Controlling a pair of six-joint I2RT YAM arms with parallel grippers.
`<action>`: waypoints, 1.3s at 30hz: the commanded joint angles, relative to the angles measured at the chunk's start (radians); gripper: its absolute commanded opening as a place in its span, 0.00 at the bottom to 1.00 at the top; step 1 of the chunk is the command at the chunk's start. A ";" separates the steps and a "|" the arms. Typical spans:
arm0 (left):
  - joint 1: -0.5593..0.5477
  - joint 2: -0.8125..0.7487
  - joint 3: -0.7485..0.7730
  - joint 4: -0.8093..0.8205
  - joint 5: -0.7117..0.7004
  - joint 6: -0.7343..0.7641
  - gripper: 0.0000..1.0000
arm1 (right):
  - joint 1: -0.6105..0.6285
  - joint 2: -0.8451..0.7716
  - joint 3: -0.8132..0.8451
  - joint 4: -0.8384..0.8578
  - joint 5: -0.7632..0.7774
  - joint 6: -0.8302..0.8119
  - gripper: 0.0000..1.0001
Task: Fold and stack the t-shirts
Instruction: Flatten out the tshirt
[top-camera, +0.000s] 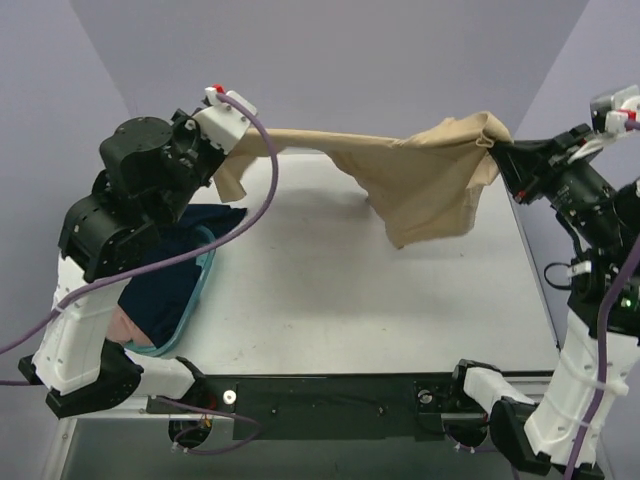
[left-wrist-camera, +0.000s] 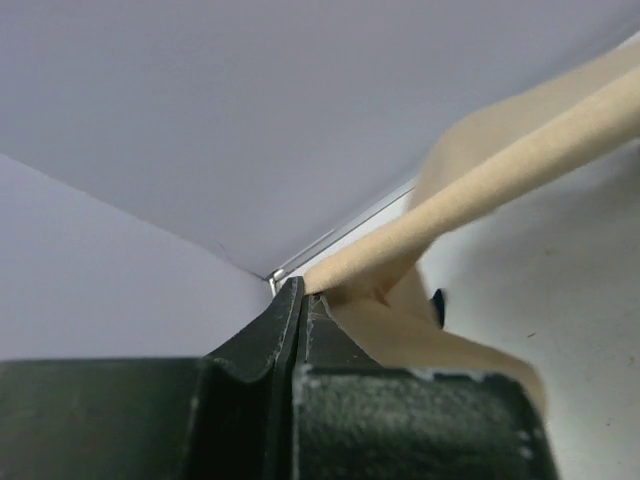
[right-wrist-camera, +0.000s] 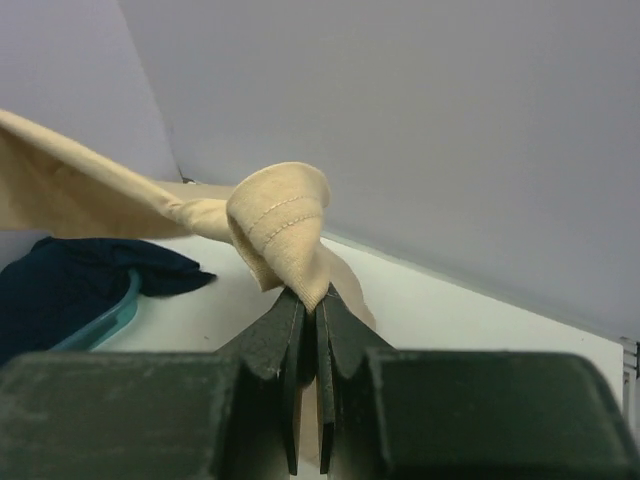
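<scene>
Above table (top-camera: 330, 310) far side: tan t-shirt (top-camera: 430, 175) strung in air, left gripper (top-camera: 236, 148) clamped on one end, right gripper (top-camera: 498, 147) clamped on other. At table left edge: navy t-shirt (top-camera: 165, 285) draped over basket (top-camera: 203, 285).

You are looking at a pale, matte white table (top-camera: 350, 300), rectangular, with a thin metal strip along its far edge. Most of its surface is bare. On your left side, at the table's edge, sits a round teal basket (top-camera: 205, 272), partly hidden behind the left arm. A dark navy t-shirt (top-camera: 165, 290) is heaped in it and spills over the far rim toward the tabletop. A pinkish cloth (top-camera: 130, 330) shows at the basket's near side; you cannot tell whether it touches the table. Along the near edge runs a black mounting rail (top-camera: 340, 400), with both arm bases bolted at its ends.
</scene>
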 joint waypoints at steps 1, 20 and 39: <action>0.036 -0.095 0.047 -0.054 -0.078 0.038 0.00 | -0.002 -0.096 0.035 0.006 -0.104 -0.072 0.00; 0.122 0.066 -0.314 0.049 0.226 0.061 0.00 | 0.034 0.209 -0.244 0.185 -0.094 -0.094 0.00; 0.257 1.154 0.312 0.286 0.083 0.171 0.00 | 0.120 1.252 0.324 0.180 0.198 -0.132 0.00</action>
